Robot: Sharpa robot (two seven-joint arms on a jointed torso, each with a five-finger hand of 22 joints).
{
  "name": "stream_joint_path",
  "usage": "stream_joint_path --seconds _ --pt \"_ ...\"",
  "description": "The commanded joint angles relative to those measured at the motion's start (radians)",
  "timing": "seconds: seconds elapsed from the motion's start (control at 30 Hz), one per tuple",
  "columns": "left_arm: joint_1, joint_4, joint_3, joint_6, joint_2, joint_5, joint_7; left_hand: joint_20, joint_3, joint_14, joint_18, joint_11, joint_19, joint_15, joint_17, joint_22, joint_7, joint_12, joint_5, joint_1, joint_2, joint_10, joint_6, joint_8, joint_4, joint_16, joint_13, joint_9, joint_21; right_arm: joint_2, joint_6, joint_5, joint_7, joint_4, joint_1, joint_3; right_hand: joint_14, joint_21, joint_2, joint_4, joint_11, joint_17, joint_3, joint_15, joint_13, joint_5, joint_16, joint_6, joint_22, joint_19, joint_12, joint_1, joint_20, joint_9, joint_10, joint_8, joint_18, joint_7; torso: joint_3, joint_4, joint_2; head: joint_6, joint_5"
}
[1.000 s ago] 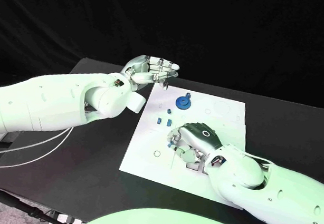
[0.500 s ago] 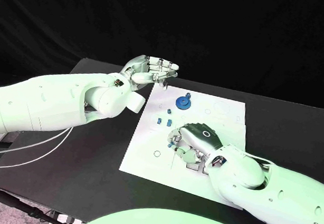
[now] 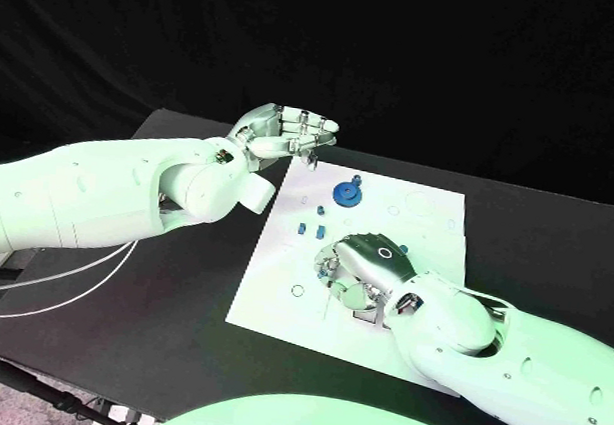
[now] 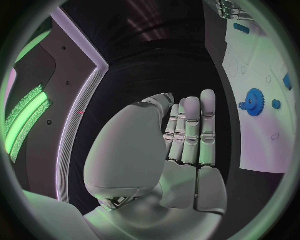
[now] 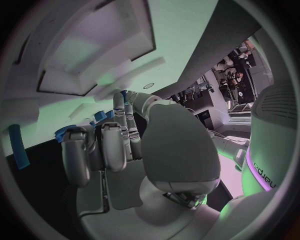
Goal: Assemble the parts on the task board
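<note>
The white task board point(image 3: 279, 292) lies in the middle of the black table. A blue gear point(image 3: 347, 194) stands on its far part, also seen as the blue gear point(image 4: 254, 102) from the left wrist. Small blue parts point(image 3: 311, 229) lie below it. My right hand point(image 3: 368, 262) hovers palm-down over the board's middle, fingers curled over small blue pieces point(image 3: 325, 265). The right wrist view shows blue bits point(image 5: 62, 133) at the fingertips, but whether they are pinched is hidden. My left hand point(image 3: 285, 130) hovers above the board's far left corner, holding nothing.
A rectangular outline is printed on the board just under my right wrist. A blue peg point(image 5: 19, 145) lies loose on the board beside the right hand. Bare black table point(image 3: 170, 291) stretches to the left of the board.
My right hand has shifted slightly toward the board's left. The left hand has stayed where it was.
</note>
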Motion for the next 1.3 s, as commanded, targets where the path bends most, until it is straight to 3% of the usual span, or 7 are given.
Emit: stream_joint_path --seconds 0.03,0.3,0.57,0.9,1.1,1.2,1.3 --pt "0.001 0.003 0.001 0.004 0.001 0.003 0.004 -0.002 0.005 -0.003 0.006 0.000 -0.002 0.003 -0.002 -0.001 0.001 0.004 0.001 -0.004 -0.007 -0.010 -0.008 -0.005 -0.002 -0.004 0.002 -0.001 -0.007 0.003 0.066 -0.017 -0.015 -0.003 -0.003 -0.003 0.037 -0.005 -0.001 -0.004 -0.007 -0.001 0.000 -0.009 -0.001 -0.008 -0.006 0.004 0.234 0.075 -0.004 -0.009 -0.008 0.002 0.001 0.002 -0.015 0.000 -0.0003 -0.0002 0.000 0.000 0.000" --pt "0.001 0.002 0.001 0.004 0.002 0.002 0.003 -0.002 0.005 -0.003 0.006 0.000 -0.002 0.003 -0.002 -0.001 0.001 0.004 0.001 -0.004 -0.007 -0.010 -0.008 -0.005 -0.002 -0.004 0.002 -0.001 -0.007 0.005 0.067 -0.018 -0.016 -0.003 -0.003 -0.004 0.036 -0.009 -0.008 -0.001 -0.001 -0.004 0.000 -0.005 -0.004 -0.020 -0.006 -0.014 0.232 0.073 -0.019 -0.027 -0.006 -0.003 -0.013 -0.011 -0.014 0.007 0.0003 -0.0001 -0.001 0.001 0.000" --pt "0.001 0.002 0.001 0.006 0.002 0.002 0.000 -0.001 0.007 -0.004 0.006 0.000 -0.002 0.004 -0.003 -0.001 0.002 0.005 0.001 -0.005 -0.008 -0.014 -0.010 -0.006 -0.003 -0.004 0.002 -0.001 -0.008 -0.006 -0.007 -0.020 -0.027 0.004 -0.003 -0.004 0.032 -0.055 -0.049 0.012 0.036 -0.013 0.001 0.025 -0.024 -0.036 -0.010 -0.107 0.209 0.049 -0.065 -0.067 0.016 -0.032 -0.090 -0.076 -0.004 0.045 0.0005 -0.0011 -0.001 0.004 -0.001" --pt "0.001 0.000 0.001 0.008 0.001 0.002 -0.002 -0.001 0.007 -0.004 0.006 0.001 -0.002 0.004 -0.003 -0.001 0.002 0.005 0.001 -0.005 -0.008 -0.015 -0.012 -0.006 -0.004 -0.004 0.002 -0.002 -0.008 -0.061 -0.070 -0.021 -0.034 0.066 0.008 0.002 0.028 -0.074 -0.064 0.016 0.038 -0.025 -0.006 0.028 -0.027 -0.052 -0.015 -0.118 0.200 0.040 -0.065 -0.080 0.023 -0.038 -0.103 -0.088 0.001 0.043 0.0008 -0.0003 -0.002 0.011 -0.007" --pt "0.001 -0.001 0.001 0.009 0.001 0.002 -0.002 -0.001 0.007 -0.004 0.006 0.001 -0.002 0.004 -0.003 -0.001 0.002 0.005 0.001 -0.005 -0.008 -0.015 -0.012 -0.006 -0.004 -0.004 0.002 -0.002 -0.008 -0.135 -0.037 0.027 -0.052 0.124 0.046 0.013 0.024 -0.091 -0.076 0.027 0.035 -0.038 -0.024 0.027 -0.027 -0.059 -0.022 -0.110 0.191 0.032 -0.062 -0.100 0.025 -0.039 -0.106 -0.087 0.006 0.036 0.0002 -0.0021 -0.002 0.017 -0.015" --pt "0.001 -0.001 0.000 0.010 0.000 0.002 -0.002 -0.001 0.007 -0.004 0.006 0.001 -0.002 0.004 -0.003 -0.001 0.002 0.005 0.001 -0.005 -0.008 -0.015 -0.012 -0.006 -0.004 -0.004 0.002 -0.002 -0.008 -0.189 -0.008 0.069 -0.052 0.145 0.086 0.017 0.021 -0.126 -0.081 0.035 0.032 -0.051 -0.082 0.024 -0.032 -0.022 -0.028 -0.114 0.174 0.017 -0.060 -0.115 0.022 -0.045 -0.129 -0.096 0.014 0.032 -0.0005 -0.0030 -0.002 0.024 -0.025" --pt "0.001 -0.001 0.000 0.011 0.000 0.002 -0.003 -0.001 0.007 -0.004 0.006 0.001 -0.002 0.004 -0.003 -0.001 0.002 0.005 0.001 -0.005 -0.008 -0.015 -0.012 -0.006 -0.004 -0.004 0.002 -0.002 -0.008 -0.229 0.021 0.089 -0.047 0.152 0.120 0.020 0.022 -0.139 -0.075 0.038 0.028 -0.048 -0.115 0.022 -0.034 -0.021 -0.026 -0.121 0.167 0.012 -0.060 -0.112 0.020 -0.048 -0.142 -0.102 0.016 0.027 -0.0011 -0.0024 -0.003 0.029 -0.037"
